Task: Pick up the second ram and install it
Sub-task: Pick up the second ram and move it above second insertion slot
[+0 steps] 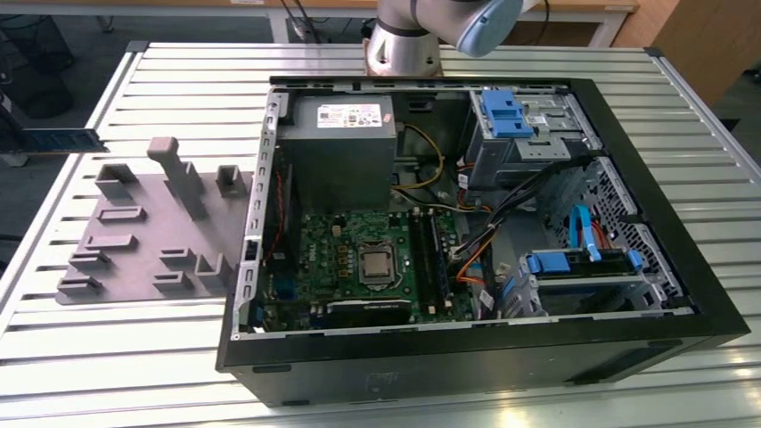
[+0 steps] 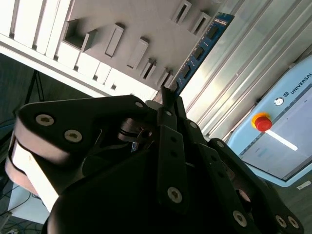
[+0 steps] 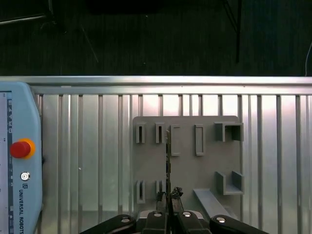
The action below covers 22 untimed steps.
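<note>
My gripper (image 3: 168,197) is shut on the second ram (image 3: 167,161), a thin dark-blue stick seen edge-on in the first wrist view, hanging over the grey holder plate (image 3: 185,170). In the second wrist view the second ram (image 2: 200,51) sticks out from between the fingertips (image 2: 165,100) with its black chips showing. In the exterior view the second ram (image 1: 57,140) hangs level at the exterior view's left, above the table's edge and apart from the open computer case (image 1: 476,348). The green motherboard (image 1: 356,259) lies inside, with dark memory slots (image 1: 430,259) beside the processor socket.
The grey holder plate (image 1: 143,232) with upright posts lies on the slatted metal table (image 1: 178,80), at the exterior view's left of the case. A light-blue pendant with a red button (image 3: 19,148) rests on the table. The arm's base (image 1: 405,45) stands behind the case.
</note>
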Each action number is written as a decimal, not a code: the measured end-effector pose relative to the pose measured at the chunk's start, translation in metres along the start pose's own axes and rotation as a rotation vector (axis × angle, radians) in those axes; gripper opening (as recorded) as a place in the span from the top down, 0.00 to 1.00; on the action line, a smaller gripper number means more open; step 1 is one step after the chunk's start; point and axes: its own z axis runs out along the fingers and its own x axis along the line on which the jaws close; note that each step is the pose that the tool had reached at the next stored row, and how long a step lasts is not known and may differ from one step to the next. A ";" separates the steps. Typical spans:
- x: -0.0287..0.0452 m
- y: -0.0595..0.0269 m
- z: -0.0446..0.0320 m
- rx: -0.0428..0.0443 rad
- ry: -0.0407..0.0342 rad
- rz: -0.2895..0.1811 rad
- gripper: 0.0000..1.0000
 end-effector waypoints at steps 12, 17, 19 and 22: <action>-0.0002 0.0002 -0.0134 0.0000 0.0000 0.000 0.86; -0.0003 0.0003 -0.0199 0.0000 0.0000 0.000 0.86; -0.0004 0.0003 -0.0229 0.0000 0.0001 0.000 0.86; -0.0004 0.0004 -0.0273 0.0000 0.0000 0.000 0.86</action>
